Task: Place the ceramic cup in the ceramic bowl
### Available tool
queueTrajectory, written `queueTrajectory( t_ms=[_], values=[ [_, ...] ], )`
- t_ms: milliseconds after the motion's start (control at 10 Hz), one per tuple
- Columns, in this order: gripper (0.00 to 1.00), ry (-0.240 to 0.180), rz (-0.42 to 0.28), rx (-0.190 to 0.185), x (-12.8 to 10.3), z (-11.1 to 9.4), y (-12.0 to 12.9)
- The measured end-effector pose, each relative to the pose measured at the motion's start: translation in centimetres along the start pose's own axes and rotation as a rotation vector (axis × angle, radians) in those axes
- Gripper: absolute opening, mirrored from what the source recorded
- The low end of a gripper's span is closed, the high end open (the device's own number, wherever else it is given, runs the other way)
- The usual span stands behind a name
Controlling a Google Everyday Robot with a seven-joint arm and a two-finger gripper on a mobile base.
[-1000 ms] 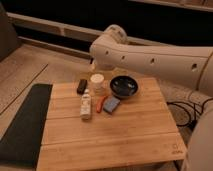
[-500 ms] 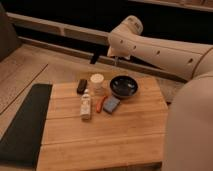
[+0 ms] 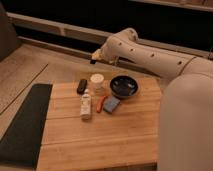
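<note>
Item 1: gripper, upper centre of the frame, at the end of the white arm that reaches in from the right. I see it hanging above the table's far edge, up and slightly left of the cup, touching nothing. Its jaws are released and hold nothing.

Item 2: ceramic cup, cream-white, upright on the wooden table near its far edge, centre of the frame.

Item 3: ceramic bowl, dark and glossy, just right of the cup and apart from it. I see nothing inside it.

Item 4: small dark object, left of the cup.

Item 5: pale bottle, below the cup.

Item 6: orange-red piece beside a blue block, below the bowl.

Item 7: dark mat, lower left, alongside the table.
</note>
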Motion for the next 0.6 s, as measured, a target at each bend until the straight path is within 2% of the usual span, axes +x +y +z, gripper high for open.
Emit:
queueTrajectory(
  t_ms=[400,600],
  values=[
    [0.65,-0.001,-0.006,-0.004,0.0,0.0,0.1],
    [0.65,0.001,-0.008,0.05,0.0,0.1,-1.6]
  ],
)
